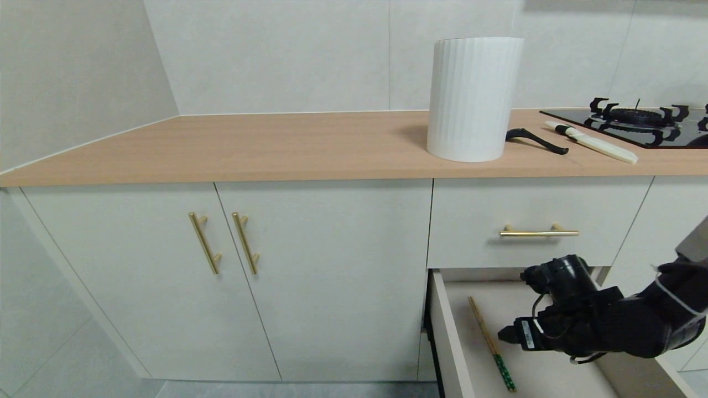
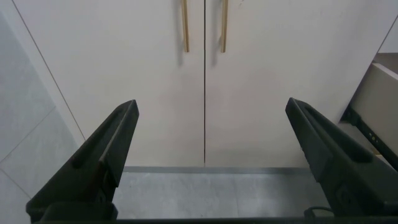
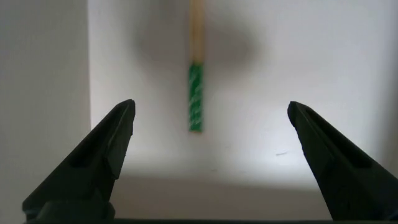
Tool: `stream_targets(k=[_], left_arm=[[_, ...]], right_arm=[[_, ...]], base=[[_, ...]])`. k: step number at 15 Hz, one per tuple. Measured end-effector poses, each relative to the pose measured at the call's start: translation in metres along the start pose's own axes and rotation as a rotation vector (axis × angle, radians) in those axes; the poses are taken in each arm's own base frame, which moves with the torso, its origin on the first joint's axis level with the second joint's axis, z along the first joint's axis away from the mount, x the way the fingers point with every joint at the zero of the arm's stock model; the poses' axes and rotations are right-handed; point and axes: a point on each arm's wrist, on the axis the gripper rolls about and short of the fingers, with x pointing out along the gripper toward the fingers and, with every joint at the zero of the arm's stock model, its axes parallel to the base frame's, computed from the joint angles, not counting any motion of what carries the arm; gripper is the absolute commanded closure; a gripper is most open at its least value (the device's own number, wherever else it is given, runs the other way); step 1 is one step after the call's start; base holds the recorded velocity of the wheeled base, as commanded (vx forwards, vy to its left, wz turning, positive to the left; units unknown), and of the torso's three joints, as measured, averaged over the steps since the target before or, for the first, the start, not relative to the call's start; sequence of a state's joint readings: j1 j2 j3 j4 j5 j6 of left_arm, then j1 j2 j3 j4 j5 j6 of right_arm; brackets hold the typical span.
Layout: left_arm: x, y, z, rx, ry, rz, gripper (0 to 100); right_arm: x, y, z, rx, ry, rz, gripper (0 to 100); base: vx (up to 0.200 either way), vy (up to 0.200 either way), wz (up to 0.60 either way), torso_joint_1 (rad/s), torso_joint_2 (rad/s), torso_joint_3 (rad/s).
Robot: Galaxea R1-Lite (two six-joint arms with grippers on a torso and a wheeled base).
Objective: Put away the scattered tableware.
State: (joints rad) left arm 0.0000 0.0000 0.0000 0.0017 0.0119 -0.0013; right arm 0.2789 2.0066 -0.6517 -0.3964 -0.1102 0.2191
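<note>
1. A wooden counter [image 1: 249,146] tops pale cabinets. On it are a white ribbed canister [image 1: 473,99], a black-handled tool [image 1: 536,141] and a white knife [image 1: 594,145].
2. The lower drawer [image 1: 445,326] is pulled out, and a green-tipped chopstick [image 1: 491,342] lies inside near its left wall.
3. The right gripper [image 3: 211,162] hangs over the drawer, fingers spread, empty.
4. The left gripper [image 2: 211,162] faces the cabinet doors [image 2: 261,93], fingers spread, empty.

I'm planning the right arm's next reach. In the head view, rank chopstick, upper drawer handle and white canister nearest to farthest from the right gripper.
1. Chopstick, in the open drawer beside the right gripper.
2. Drawer handle, on the closed drawer above.
3. White canister, up on the countertop.
</note>
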Motion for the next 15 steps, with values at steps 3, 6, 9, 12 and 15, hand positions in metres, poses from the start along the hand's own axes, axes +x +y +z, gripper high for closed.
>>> stream_targets(k=[3, 6, 9, 12, 15], left_arm=[[0.0, 0.0, 0.0, 0.0, 0.0, 0.0, 0], [0.0, 0.0, 0.0, 0.0, 0.0, 0.0, 0], [0.0, 0.0, 0.0, 0.0, 0.0, 0.0, 0], [0.0, 0.0, 0.0, 0.0, 0.0, 0.0, 0], [0.0, 0.0, 0.0, 0.0, 0.0, 0.0, 0]], right_arm=[[-0.031, -0.014, 0.017, 0.022, -0.113, -0.011, 0], [-0.052, -0.022, 0.026, 0.042, -0.189, -0.015, 0], [-0.064, -0.024, 0.03, 0.05, -0.233, -0.011, 0], [-0.071, -0.024, 0.032, 0.05, -0.257, -0.007, 0], [-0.075, -0.024, 0.033, 0.051, -0.272, -0.004, 0]], base=[[0.0, 0.0, 0.0, 0.0, 0.0, 0.0], [0.0, 0.0, 0.0, 0.0, 0.0, 0.0], [0.0, 0.0, 0.0, 0.0, 0.0, 0.0], [0.0, 0.0, 0.0, 0.007, -0.03, -0.014], [0.0, 0.0, 0.0, 0.063, -0.24, -0.255]])
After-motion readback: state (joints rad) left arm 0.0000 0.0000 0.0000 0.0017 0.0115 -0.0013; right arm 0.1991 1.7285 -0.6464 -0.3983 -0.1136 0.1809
